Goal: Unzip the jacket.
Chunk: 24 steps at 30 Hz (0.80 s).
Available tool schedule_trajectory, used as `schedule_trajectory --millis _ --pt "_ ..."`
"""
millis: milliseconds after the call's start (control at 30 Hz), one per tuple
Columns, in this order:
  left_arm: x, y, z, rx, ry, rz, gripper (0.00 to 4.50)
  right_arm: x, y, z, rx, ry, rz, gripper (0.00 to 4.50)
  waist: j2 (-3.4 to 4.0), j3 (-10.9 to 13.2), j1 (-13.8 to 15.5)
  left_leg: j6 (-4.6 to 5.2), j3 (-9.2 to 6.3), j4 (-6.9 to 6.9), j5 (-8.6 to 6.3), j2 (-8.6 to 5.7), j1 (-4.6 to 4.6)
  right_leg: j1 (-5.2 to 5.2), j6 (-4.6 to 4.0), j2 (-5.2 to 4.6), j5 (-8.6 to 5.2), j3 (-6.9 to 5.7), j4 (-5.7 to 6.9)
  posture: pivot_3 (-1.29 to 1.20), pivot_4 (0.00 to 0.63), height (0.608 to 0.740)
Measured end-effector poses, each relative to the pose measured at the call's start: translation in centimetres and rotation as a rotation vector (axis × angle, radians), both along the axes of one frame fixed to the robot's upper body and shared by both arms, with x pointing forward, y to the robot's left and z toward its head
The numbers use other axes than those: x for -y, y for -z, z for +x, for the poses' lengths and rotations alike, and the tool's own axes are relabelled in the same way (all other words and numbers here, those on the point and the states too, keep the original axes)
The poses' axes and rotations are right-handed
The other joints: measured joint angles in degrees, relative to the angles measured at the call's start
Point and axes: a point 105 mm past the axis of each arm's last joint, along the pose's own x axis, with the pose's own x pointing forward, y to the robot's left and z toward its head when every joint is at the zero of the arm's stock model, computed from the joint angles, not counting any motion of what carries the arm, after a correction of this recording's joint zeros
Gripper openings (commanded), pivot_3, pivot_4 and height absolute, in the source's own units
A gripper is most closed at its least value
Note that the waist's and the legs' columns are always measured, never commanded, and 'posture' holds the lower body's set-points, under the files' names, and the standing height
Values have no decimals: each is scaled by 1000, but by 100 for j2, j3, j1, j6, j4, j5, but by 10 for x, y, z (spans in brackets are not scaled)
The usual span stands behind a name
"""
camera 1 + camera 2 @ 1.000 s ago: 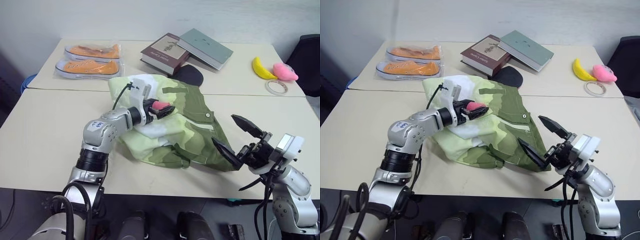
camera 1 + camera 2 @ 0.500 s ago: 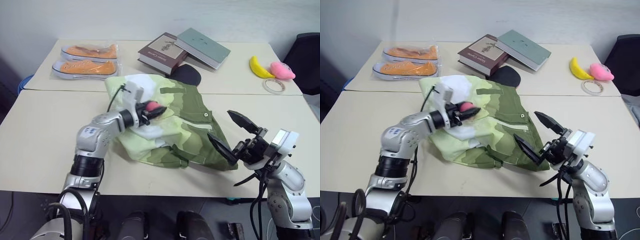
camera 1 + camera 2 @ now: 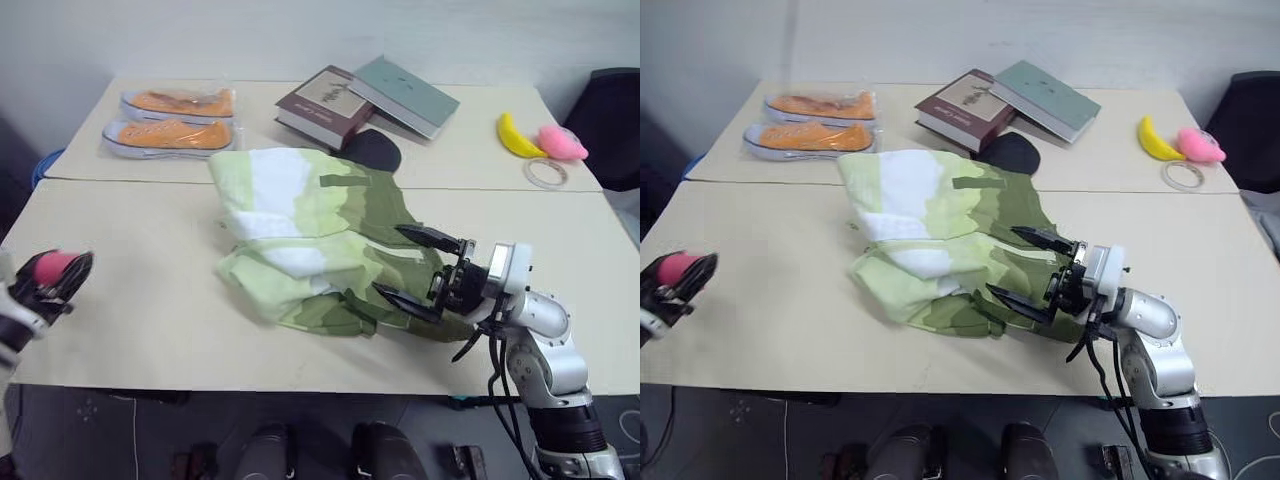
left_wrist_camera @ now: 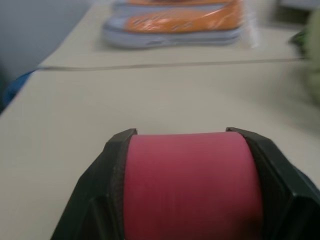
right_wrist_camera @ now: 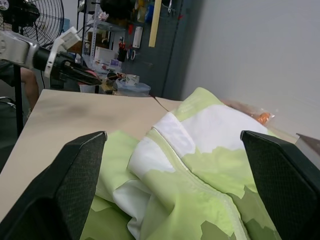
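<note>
A crumpled jacket [image 3: 315, 235] lies in the middle of a pale beige table [image 3: 130, 270]. It is a soft heap of fabric in patches: pale lime green and white toward the robot's left and the far side, olive green toward the right. Folds hide any zipper, so its line cannot be made out. The heap runs longest from its far left corner to its near right corner, where the olive part ends close to the table's front edge.

The right gripper [image 3: 415, 265] reaches in level from the right, at the jacket's near right corner. Its two black fingers [image 3: 433, 238] stand wide apart with the olive cloth just beyond them; whether they touch it cannot be told. In the right wrist view the jacket [image 5: 190, 160] lies between the spread fingers.

The left gripper [image 3: 58, 272] sits far out at the table's left edge, well apart from the jacket. Its fingers are closed around a pink block [image 4: 190, 185].

Bare tabletop spreads to the left of the jacket and along the front. A seam joins this table to a second one behind. On the far table lie a pair of orange shoes [image 3: 170, 120], two stacked books [image 3: 365, 95], a dark round object [image 3: 372, 150] just behind the jacket, a banana [image 3: 517, 137], a pink toy [image 3: 562, 143] and a tape ring [image 3: 547, 173].
</note>
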Motion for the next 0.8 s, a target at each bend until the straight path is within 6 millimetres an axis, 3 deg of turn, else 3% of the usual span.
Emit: schedule_trajectory --millis 67,267,433,533,600,700,800 --pt "-7 8 -1 -26 -30 -14 4481 0 0 2 -16 4 -1 4500 0 0 23 -14 0 0 -8 0 0 -1 0 -1 0 0 0 0 150 740" --pt "2 22 13 -64 21 -40 4481 5 2 15 -62 69 -58 4500 -2 -1 -41 4 6 -17 7 9 0 -10 -1 12 0 -4 9 0 150 740" --pt "16 -8 16 46 163 10 4481 22 13 30 -212 172 -228 4500 -2 -1 -131 6 7 -21 7 9 -9 -15 -1 11 0 -7 7 0 150 740" --pt "44 -31 12 130 340 44 4481 15 16 25 -317 130 -283 4500 -2 -1 -167 6 8 -23 7 12 -11 -17 -2 13 -1 -8 4 0 150 740" --pt "67 -35 9 93 483 115 4481 4 19 20 -364 79 -332 4500 0 -1 -188 5 8 -26 7 13 -10 -16 -4 15 -2 -10 3 0 150 740" --pt "105 -13 2 -47 708 193 4481 -1 34 21 -407 86 -426 4500 0 -1 -196 7 12 -24 7 11 -10 -14 -4 14 -2 -7 -1 0 150 740" --pt "136 9 -2 -138 874 207 4500 6 55 34 -411 181 -516 3932 1 0 -191 8 16 -21 9 9 -16 -21 -4 14 -2 -3 -2 0 150 740"
